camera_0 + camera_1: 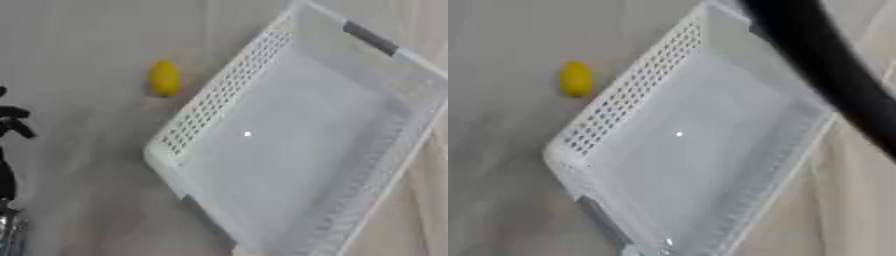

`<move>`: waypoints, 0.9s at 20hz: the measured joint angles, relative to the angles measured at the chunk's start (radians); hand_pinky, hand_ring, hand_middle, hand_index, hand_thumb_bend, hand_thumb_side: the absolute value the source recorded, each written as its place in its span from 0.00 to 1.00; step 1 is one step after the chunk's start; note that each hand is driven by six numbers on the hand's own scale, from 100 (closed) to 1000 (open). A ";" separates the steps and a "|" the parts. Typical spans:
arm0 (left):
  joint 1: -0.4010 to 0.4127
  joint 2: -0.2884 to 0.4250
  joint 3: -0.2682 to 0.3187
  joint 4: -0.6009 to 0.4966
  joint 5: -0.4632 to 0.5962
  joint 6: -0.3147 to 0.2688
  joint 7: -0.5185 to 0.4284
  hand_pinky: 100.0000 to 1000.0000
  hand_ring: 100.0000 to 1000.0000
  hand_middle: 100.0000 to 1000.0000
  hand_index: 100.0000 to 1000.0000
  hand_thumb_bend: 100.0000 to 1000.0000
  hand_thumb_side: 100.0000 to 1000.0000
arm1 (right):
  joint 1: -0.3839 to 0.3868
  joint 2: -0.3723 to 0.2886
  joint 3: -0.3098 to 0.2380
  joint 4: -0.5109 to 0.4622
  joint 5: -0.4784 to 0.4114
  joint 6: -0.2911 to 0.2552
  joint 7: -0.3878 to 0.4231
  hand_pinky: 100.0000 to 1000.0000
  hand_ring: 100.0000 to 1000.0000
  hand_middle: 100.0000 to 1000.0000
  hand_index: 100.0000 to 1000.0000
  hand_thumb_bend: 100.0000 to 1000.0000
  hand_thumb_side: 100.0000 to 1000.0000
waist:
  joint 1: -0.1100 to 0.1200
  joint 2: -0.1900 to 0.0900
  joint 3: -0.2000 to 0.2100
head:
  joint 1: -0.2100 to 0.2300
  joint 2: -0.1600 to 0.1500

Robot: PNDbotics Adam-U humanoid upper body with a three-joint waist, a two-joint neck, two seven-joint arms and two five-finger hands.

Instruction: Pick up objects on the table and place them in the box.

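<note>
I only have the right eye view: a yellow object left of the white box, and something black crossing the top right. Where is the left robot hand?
Observer: The left robot hand shows at the left edge of the left eye view, left of the yellow object and lower in the picture.
Operator: Is it touching the object?
Observer: No, bare table lies between them.
Operator: What does the black bar hide on the box?
Observer: A dark grip on the far rim of the white box, which the left eye view shows uncovered.
</note>
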State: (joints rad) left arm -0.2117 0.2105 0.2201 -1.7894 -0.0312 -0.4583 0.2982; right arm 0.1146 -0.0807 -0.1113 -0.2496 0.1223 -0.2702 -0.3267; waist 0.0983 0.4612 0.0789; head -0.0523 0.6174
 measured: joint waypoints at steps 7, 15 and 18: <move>0.000 0.000 0.000 0.000 -0.001 -0.002 -0.002 0.18 0.44 0.59 0.71 0.07 0.87 | 0.000 0.000 0.000 0.000 0.000 0.003 0.000 0.41 0.53 0.64 0.69 0.00 0.87 | -0.001 0.000 0.000 | 0.000 -0.016; -0.007 0.006 0.000 0.008 -0.006 0.019 0.000 0.17 0.44 0.59 0.71 0.00 0.83 | -0.001 0.001 0.000 0.000 0.000 0.006 0.001 0.41 0.53 0.64 0.69 0.00 0.86 | 0.000 0.000 -0.003 | -0.002 -0.032; -0.023 0.022 0.001 0.014 -0.050 0.055 0.007 0.18 0.45 0.60 0.72 0.00 0.78 | -0.002 0.008 0.000 0.003 0.000 0.008 -0.001 0.41 0.53 0.64 0.69 0.00 0.86 | 0.006 0.000 -0.003 | -0.014 -0.052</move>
State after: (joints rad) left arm -0.2344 0.2329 0.2214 -1.7753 -0.0817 -0.4031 0.3049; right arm 0.1130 -0.0724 -0.1110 -0.2463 0.1223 -0.2619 -0.3278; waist 0.1047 0.4612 0.0756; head -0.0662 0.5657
